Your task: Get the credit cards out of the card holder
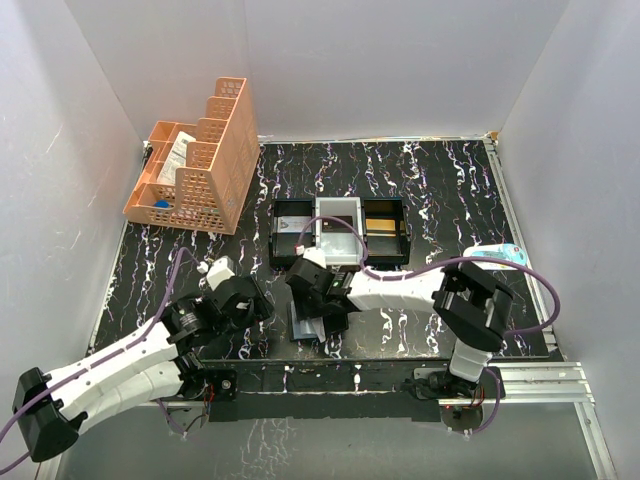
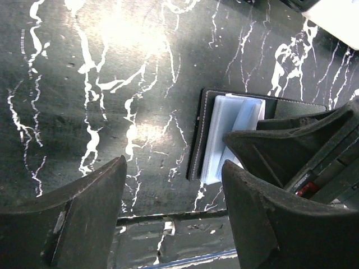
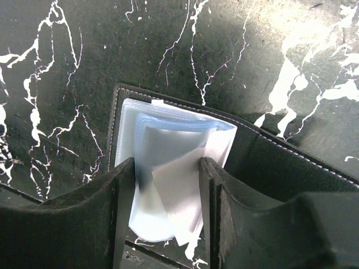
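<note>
Near the front edge the card holder (image 3: 263, 162) lies open, the right gripper (image 3: 166, 174) straddling its clear sleeves (image 3: 162, 131), pinching or merely bracketing I cannot tell. It should close on the pale card (image 3: 179, 193) alone and draw straight out while the open, empty left gripper (image 2: 174, 168) pins the cover. Beyond, the black marbled table (image 1: 430, 200) bears a compartment tray (image 1: 278, 235) and an orange basket (image 1: 200, 160) below white walls (image 1: 370, 60).

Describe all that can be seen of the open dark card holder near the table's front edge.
The card holder is a dark, leather-like bifold cover with pale stitching, lying open on the black marbled table. A stack of clear plastic sleeves sits inside, the top ones lifted. The right gripper's fingers straddle those sleeves; a firm grip cannot be confirmed.
</note>
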Controlling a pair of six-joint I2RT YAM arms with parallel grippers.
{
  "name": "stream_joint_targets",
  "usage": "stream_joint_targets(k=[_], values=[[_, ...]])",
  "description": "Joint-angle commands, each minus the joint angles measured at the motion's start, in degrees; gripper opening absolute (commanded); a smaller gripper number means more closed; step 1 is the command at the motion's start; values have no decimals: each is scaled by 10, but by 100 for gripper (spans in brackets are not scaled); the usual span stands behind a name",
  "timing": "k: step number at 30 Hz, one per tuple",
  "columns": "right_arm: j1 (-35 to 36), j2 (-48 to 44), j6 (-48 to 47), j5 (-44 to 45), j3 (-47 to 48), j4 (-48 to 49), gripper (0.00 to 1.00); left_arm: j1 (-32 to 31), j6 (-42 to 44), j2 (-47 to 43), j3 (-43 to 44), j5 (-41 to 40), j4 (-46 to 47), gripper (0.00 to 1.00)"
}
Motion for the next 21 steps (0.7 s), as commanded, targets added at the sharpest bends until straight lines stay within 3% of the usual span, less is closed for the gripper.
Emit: stream_joint_targets(k=[1,5,12,21], values=[[-13,-28,6,-86,-36,82,39,-1,25,9,-1,22,31,68],[-33,-53,8,-124,-65,118,25,-1,43,21,-2,42,57,68],[-64,-91,20,-161,-109,158,17,-1,84,35,-22,106,145,68],[-113,-128,65,-228,-181,242,18,-1,111,96,-66,202,349,68]])
